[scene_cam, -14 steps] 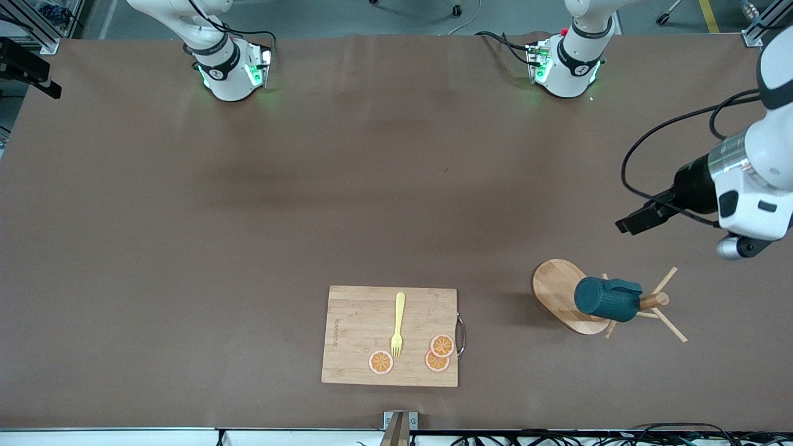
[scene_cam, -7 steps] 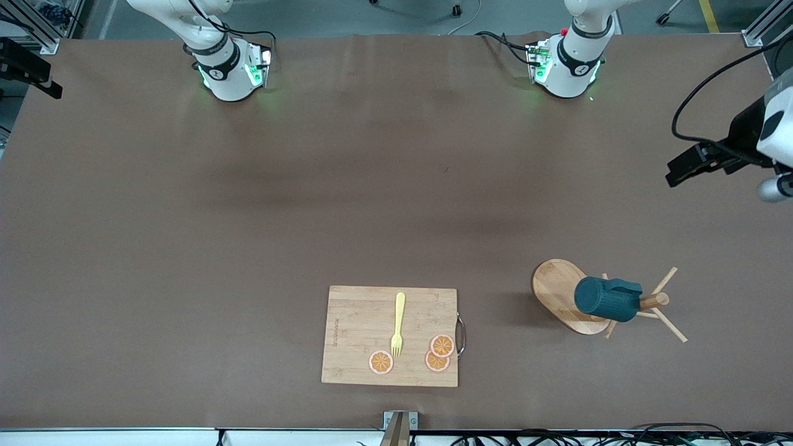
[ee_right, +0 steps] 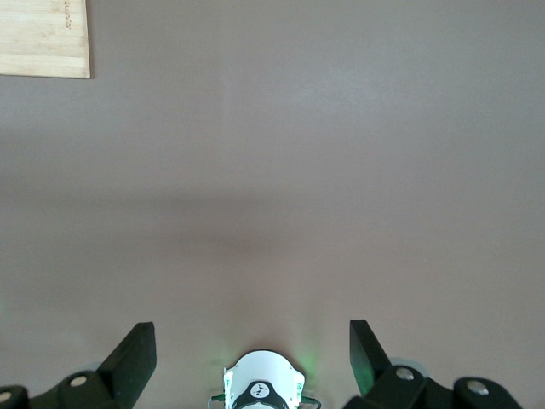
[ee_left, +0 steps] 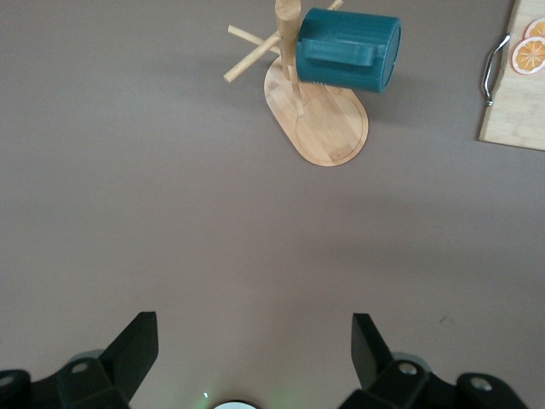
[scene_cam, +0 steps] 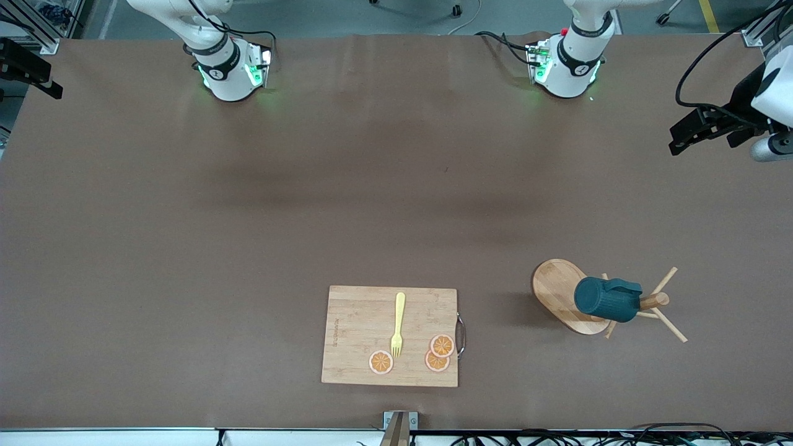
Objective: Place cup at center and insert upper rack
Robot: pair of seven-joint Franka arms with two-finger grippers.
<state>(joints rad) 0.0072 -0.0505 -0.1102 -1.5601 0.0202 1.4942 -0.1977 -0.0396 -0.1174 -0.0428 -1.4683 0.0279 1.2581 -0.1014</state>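
Observation:
The dark teal cup hangs sideways on a peg of the wooden upper rack, which stands on its oval base toward the left arm's end of the table. The left wrist view looks down on the cup and the rack from some way off. My left gripper hovers open and empty over the table's edge at the left arm's end, well apart from the rack; its fingertips frame bare table. My right gripper is open and empty, high over its own arm's base, and shows at the left edge of the front view, near the top.
A bamboo cutting board lies near the front camera's edge, beside the rack toward the right arm's end. It carries a yellow fork and orange slices. A corner of the board shows in the right wrist view.
My left gripper has drawn away from the rack, moving toward the bases' side and out to the table's edge. Cup, rack and board have not moved.

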